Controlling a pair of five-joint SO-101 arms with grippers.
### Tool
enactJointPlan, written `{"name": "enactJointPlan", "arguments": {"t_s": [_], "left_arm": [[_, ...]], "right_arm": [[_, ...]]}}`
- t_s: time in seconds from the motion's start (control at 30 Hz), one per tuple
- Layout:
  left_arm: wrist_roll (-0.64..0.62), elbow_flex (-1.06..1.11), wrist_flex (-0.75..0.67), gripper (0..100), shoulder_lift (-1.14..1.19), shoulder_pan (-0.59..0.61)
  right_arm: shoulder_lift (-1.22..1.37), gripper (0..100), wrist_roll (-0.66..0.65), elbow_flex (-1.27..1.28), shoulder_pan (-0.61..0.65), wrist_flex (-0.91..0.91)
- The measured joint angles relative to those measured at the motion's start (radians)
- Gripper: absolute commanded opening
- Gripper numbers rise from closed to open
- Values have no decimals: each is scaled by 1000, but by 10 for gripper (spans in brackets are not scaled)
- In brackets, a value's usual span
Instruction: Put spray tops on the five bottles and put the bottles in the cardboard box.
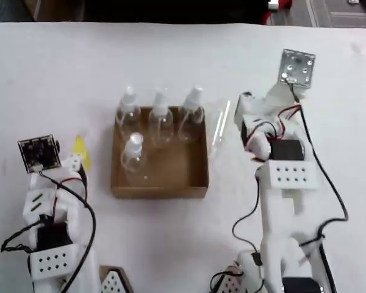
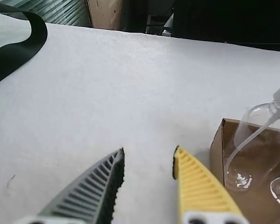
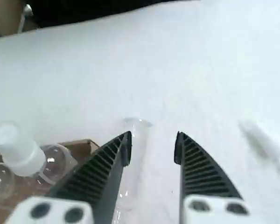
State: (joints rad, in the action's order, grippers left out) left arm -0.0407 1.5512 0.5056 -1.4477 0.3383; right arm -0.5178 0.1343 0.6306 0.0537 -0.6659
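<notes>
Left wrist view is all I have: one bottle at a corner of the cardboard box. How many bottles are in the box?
Observer: Four bottles stand in the cardboard box, each with a white spray top.
Operator: Where is the fifth?
Observer: The fifth bottle lies on its side on the table, just outside the box, by the right end effector.
Operator: Is it gripped?
Observer: No. That end effector is open and hangs over it.
</notes>
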Motion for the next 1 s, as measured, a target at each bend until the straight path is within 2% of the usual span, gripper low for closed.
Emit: {"name": "enactJointPlan", "arguments": {"t_s": [0.23,0.33,0.77,1.0], "left_arm": [[0,0,0,165,0,0],[0,0,0,165,0,0],[0,0,0,165,0,0],[0,0,0,165,0,0]], "right_arm": [[95,130,-5,92,86,2],[97,130,34,172,124,31],[109,130,68,273,143,84],[109,130,69,319,215,94]]}}
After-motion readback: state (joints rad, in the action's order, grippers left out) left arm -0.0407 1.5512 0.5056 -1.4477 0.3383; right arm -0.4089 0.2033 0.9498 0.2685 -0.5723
